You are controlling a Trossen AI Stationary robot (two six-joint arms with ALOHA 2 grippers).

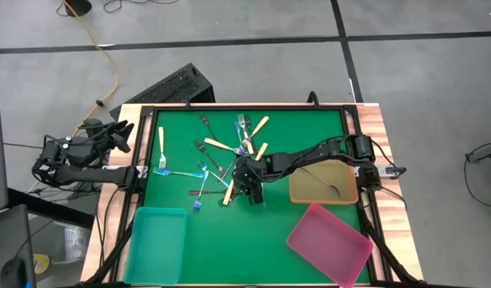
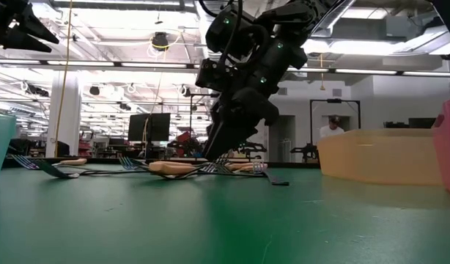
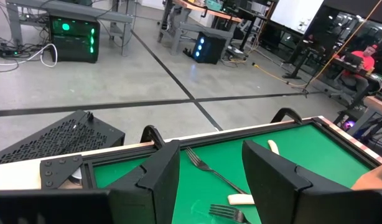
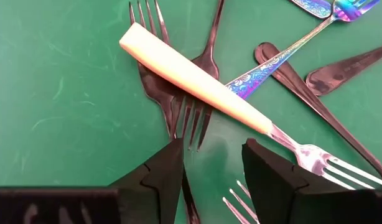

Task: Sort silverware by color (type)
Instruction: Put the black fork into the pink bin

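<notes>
The silverware point(image 1: 225, 160) lies scattered and crossed on the green mat: cream-handled, dark and rainbow-blue forks. My right gripper point(image 1: 252, 192) reaches in from the right and stands open, slanting down over the pile's near side point(image 2: 221, 154). In the right wrist view, a cream-handled fork point(image 4: 197, 81) lies across two dark forks point(image 4: 178, 99), beside a rainbow fork point(image 4: 272, 62). A dark handle point(image 4: 190, 199) runs between my right gripper's point(image 4: 213, 168) fingers, and I see no touch. My left gripper point(image 1: 119, 132) waits open off the table's left edge point(image 3: 213, 186).
A tan tray point(image 1: 309, 188) at the right holds one dark fork point(image 1: 335, 189). A pink tray point(image 1: 329, 244) sits tilted at the near right and a teal tray point(image 1: 156, 240) at the near left. A raised black frame point(image 1: 245, 107) borders the mat.
</notes>
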